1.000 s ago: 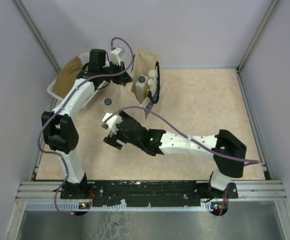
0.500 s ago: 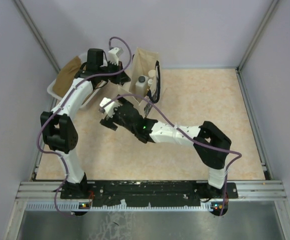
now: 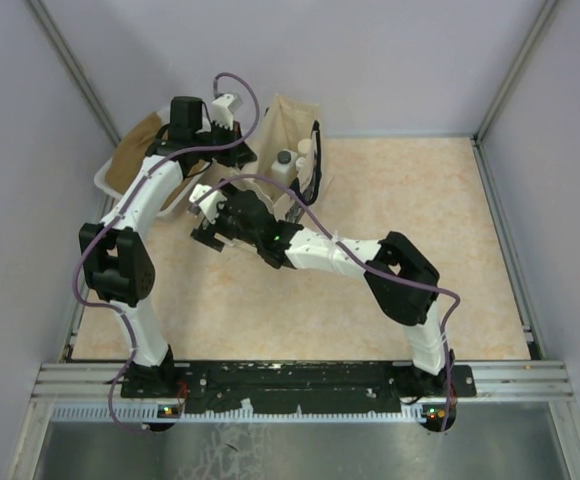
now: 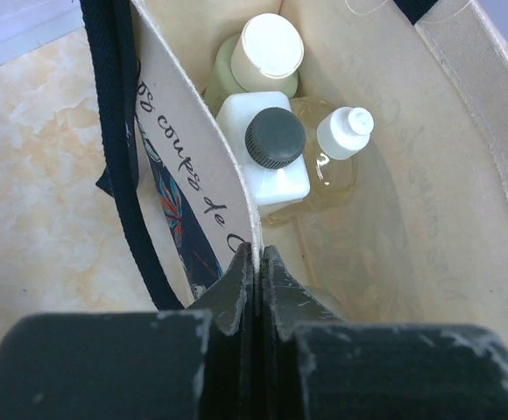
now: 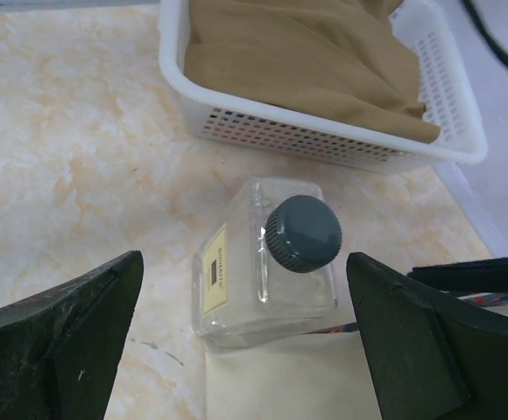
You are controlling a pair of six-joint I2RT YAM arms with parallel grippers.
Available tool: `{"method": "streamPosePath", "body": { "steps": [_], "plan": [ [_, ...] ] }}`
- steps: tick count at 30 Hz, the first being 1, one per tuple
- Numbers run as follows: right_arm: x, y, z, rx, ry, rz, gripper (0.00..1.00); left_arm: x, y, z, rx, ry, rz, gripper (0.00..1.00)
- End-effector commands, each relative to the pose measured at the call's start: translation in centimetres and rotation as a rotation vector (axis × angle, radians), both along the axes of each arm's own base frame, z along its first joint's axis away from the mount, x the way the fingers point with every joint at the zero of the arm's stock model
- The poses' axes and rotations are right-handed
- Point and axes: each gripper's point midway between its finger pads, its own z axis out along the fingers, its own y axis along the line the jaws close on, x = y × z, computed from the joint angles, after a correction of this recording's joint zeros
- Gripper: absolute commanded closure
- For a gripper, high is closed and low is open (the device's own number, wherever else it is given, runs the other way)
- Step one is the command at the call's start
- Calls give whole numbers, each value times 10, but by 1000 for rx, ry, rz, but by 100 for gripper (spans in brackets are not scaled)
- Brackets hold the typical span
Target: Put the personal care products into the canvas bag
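Grips the top edge of the canvas bag [image 4: 464, 175] with the left gripper [image 4: 256, 262]: jaws pressed fully together on the printed side wall, cloth pinched between them. Holds the bag upright with its mouth open, toward the far left of the surface [image 5: 61, 131], near the white basket [image 5: 324, 140] filled with brown cloth [image 5: 298, 52].

Carries three bottles standing inside the bag: the olive-green bottle with cream cap [image 4: 271, 52] farthest from the jaws, the square whitish bottle with black cap [image 4: 267, 166] against the printed wall, and the amber bottle with white cap [image 4: 344, 133] just beside the square one.

Hovers over the slim clear bottle with black cap [image 5: 267, 262] with the right gripper [image 5: 243, 258]: jaws spread as wide as they go, one on each side, neither touching, nothing held. Leaves that bottle upright on the surface, outside the bag, just in front of the basket.
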Motion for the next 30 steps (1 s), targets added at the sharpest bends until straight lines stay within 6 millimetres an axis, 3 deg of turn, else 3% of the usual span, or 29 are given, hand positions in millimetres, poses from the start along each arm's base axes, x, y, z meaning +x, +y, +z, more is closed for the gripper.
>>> {"method": "streamPosePath", "body": {
  "steps": [1,3,13,21,30],
  "plan": [
    [4,12,29,77,-9,44,1,17,9,25,2,-119,16,100],
    [5,13,30,88,-19,47,1,17,11,25,0,-117,17,100],
    [49,15,18,62,-3,-30,1,15,17,25,8,-122,23,100],
    [81,5,-10,12,45,-105,1,15,17,20,0,-116,20,100],
    [85,4,-47,-38,111,-106,1,16,17,18,-7,-111,18,100]
  ]
}}
